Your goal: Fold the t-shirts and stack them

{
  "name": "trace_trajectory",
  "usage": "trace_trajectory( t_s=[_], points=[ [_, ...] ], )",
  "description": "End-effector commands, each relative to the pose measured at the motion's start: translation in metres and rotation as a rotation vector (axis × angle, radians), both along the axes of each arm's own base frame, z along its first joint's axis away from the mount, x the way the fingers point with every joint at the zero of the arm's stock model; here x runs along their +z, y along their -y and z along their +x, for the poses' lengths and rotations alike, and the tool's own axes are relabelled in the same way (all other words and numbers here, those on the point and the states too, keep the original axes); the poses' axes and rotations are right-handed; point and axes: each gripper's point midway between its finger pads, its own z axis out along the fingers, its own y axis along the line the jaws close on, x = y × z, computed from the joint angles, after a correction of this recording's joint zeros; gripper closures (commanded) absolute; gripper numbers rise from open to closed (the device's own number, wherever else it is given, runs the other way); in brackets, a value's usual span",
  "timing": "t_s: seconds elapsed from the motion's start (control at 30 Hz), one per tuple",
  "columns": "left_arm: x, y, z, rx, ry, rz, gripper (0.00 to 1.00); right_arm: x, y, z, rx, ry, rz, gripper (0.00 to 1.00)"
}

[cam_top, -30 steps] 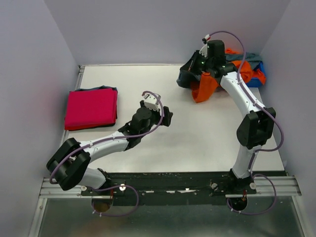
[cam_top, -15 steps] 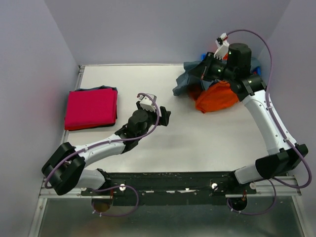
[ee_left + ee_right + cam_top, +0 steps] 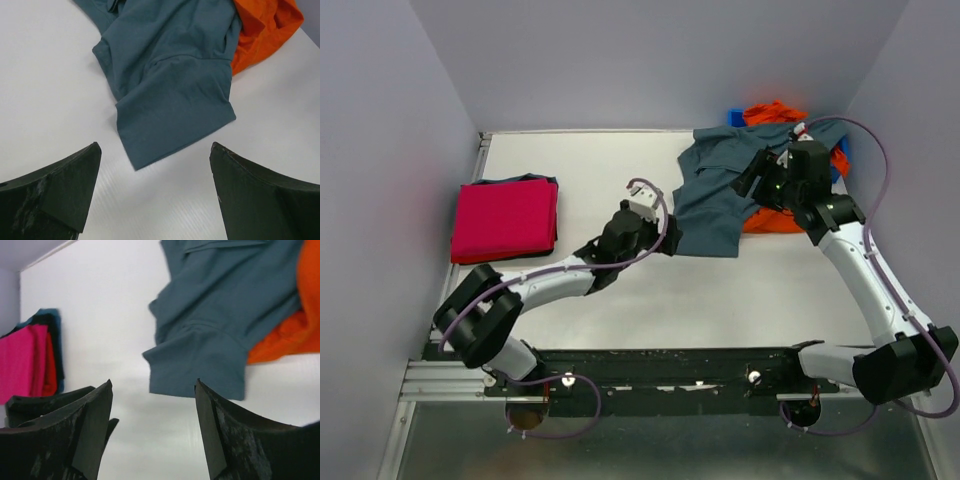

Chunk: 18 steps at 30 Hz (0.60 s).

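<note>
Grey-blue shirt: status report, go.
Left gripper open, empty. Right gripper open, empty. Grey-blue shirt spread unfolded on table, one edge over orange shirt. Nothing else in the way.

No text, label, brand, number or sign can be read in any view. The slate grey-blue t-shirt point(image 3: 710, 205), the orange t-shirt point(image 3: 775, 222) and the folded magenta t-shirt point(image 3: 505, 220) show plain cloth in a single colour. The table point(image 3: 740, 300) shows a plain white surface. Any marking on the arms is too small to read.
</note>
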Motion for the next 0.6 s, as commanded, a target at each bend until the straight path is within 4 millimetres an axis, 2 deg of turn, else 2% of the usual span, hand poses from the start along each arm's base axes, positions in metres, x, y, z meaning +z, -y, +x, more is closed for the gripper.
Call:
trace_trajectory(
  t_s=[0.0, 0.07, 0.17, 0.37, 0.57],
  points=[
    [-0.012, 0.024, 0.021, 0.002, -0.109, 0.122, 0.01, -0.023, 0.061, -0.002, -0.267, -0.009, -0.052, 0.27],
    [-0.019, 0.029, 0.034, 0.055, -0.173, 0.162, 0.01, -0.031, 0.072, -0.007, -0.305, -0.002, -0.054, 0.27],
    [-0.022, 0.035, 0.057, 0.145, -0.239, 0.205, 0.01, -0.031, 0.081, -0.017, -0.332, 0.046, -0.05, 0.27],
    [-0.042, 0.059, 0.099, 0.187, -0.363, 0.221, 0.01, -0.04, 0.089, -0.03, -0.348, 0.082, -0.053, 0.27],
    [-0.07, 0.057, 0.136, 0.266, -0.464, 0.213, 0.01, -0.057, 0.094, -0.036, -0.363, 0.058, -0.071, 0.26]
  ],
)
